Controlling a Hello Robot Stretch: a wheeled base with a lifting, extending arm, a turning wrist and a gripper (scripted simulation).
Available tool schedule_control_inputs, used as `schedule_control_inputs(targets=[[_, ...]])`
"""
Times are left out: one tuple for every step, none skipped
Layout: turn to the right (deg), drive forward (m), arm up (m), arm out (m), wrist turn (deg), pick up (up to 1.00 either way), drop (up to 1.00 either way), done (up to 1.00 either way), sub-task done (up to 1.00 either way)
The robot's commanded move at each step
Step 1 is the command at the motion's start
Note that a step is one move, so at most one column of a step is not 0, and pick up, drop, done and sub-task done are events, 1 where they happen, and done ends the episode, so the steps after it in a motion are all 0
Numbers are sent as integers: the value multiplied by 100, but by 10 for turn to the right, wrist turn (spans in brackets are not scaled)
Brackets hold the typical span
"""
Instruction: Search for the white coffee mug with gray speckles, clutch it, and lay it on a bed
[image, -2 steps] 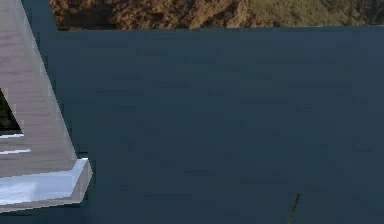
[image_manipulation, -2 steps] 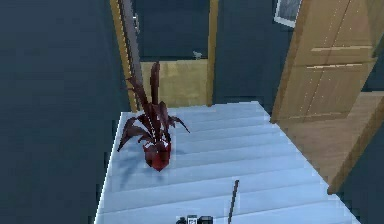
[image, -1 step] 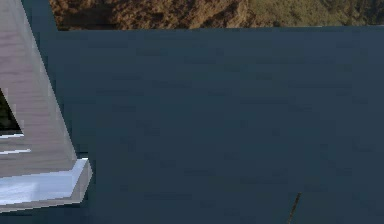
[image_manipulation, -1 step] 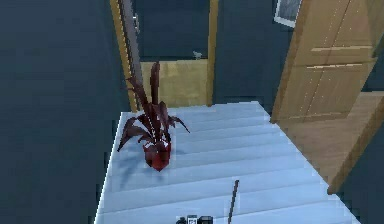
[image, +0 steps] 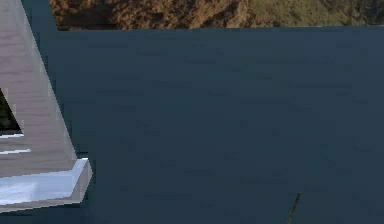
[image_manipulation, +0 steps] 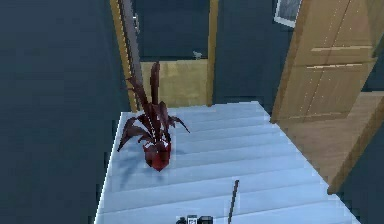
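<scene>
**A:** Which way is the mug lying from the gripper (image_manipulation: 183, 219)?

**B:** Can't be told tbh. The gripper is barely caught at the arm side view's bottom edge, so finger state and load can't be judged. Further up, a red plant (image_manipulation: 153, 125) is seen on a pale slatted table (image_manipulation: 250, 150); a wooden door (image_manipulation: 320, 60) is set upper right. A white, gray-speckled shape is probably to be hunted elsewhere.

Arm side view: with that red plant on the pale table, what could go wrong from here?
Reaching over the pale table could tip the red plant standing on it. In the forward view a dark wall looks close ahead and a pale furniture corner juts in at the left, so driving or turning might bump either.
</scene>
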Motion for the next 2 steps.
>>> schedule_control_inputs(targets=[[0,0,10,0,0,0,0,0,0],[0,0,0,-8,0,0,0,0,0]])
